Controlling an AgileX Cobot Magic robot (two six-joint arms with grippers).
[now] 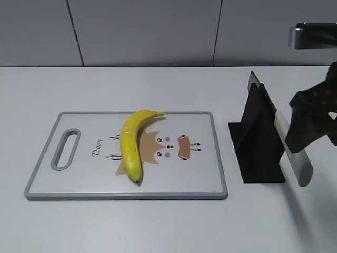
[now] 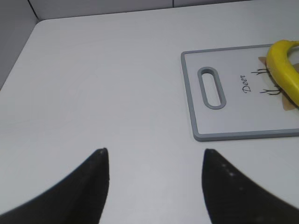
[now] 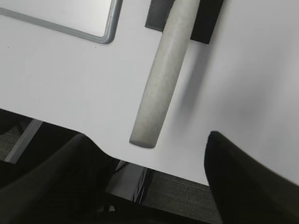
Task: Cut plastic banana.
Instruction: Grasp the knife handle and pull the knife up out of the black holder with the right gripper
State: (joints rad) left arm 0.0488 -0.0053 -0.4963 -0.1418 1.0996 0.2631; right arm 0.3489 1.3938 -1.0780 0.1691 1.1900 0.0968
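Ahead of my left gripper [image 2: 154, 186], whose fingers stand spread apart, the white table [image 2: 103, 84] lies bare right up to the grey rim of the cutting board [image 2: 194, 112], off to its front right. I see nothing between those fingers and the board's handle slot. The plastic banana [image 2: 285, 70] lies further right on the board, the only raised thing there. My right gripper [image 3: 154, 186], fingers apart, has the pale knife handle [image 3: 161, 79] running straight ahead between them, slanting out of the black knife stand [image 1: 258, 137]. That stand is to the right of the straight way from this gripper toward the board's near corner; the table's near edge lies just under it.
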